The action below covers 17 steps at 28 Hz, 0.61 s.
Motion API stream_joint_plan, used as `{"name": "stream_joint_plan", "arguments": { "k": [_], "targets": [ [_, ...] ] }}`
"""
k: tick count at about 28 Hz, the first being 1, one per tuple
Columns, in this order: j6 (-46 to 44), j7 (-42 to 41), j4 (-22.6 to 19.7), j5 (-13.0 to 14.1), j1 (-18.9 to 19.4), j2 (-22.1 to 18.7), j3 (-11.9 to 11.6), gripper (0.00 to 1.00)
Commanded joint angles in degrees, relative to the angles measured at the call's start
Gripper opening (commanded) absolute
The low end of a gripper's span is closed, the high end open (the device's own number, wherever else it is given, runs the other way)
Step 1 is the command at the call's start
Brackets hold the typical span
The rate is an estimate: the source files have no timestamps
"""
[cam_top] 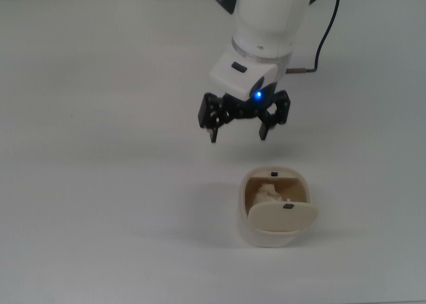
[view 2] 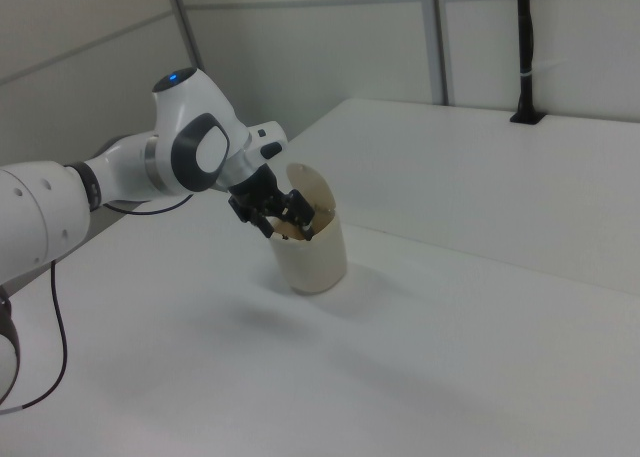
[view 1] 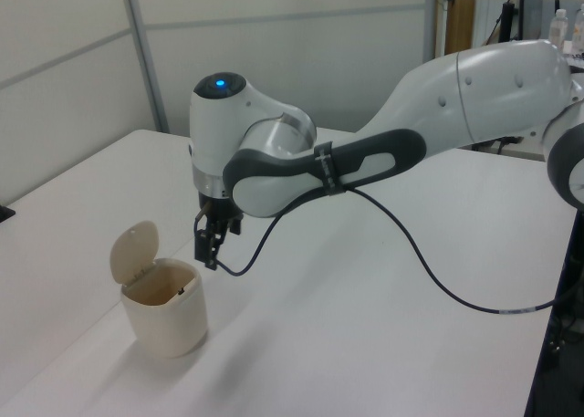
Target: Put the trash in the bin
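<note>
trash point(cam_top: 269, 193) lay inside the bin point(cam_top: 247, 225), a pale lumpy wad you could see through the open mouth in the top view. the bin stood upright on the white surface point(cam_top: 100, 184), nearest the lower edge of the top view, with its oval swing lid point(cam_top: 283, 215) tipped up over the near part of the mouth. beyond it, toward the top view's upper edge and a little to the top view's left, your pincer point(cam_top: 238, 132) hung above the surface, well apart from the bin and touching nothing. its two black fingers point(cam_top: 213, 130) were spread wide with nothing between them. a blue light point(cam_top: 257, 95) glowed on the wrist above them. farther back, the white arm point(cam_top: 266, 18) rose out of the top view, with a black cable point(cam_top: 326, 31) trailing beside it.
</note>
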Motion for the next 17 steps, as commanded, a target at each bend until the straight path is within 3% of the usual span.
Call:
{"name": "stream_joint_plan", "arguments": {
  "k": [1,8,17],
  "targets": [
    [-10.44,0.93,-1.34,2.67,-0.48,-5.26,-0.47,1.0],
    [-24.76,-0.38,-1.43,5.83,-3.64,-12.64,-0.56,1.0],
    [-30.67,-0.3,-1.95,6.63,-8.39,-17.05,-0.82,1.0]
  ]
}}
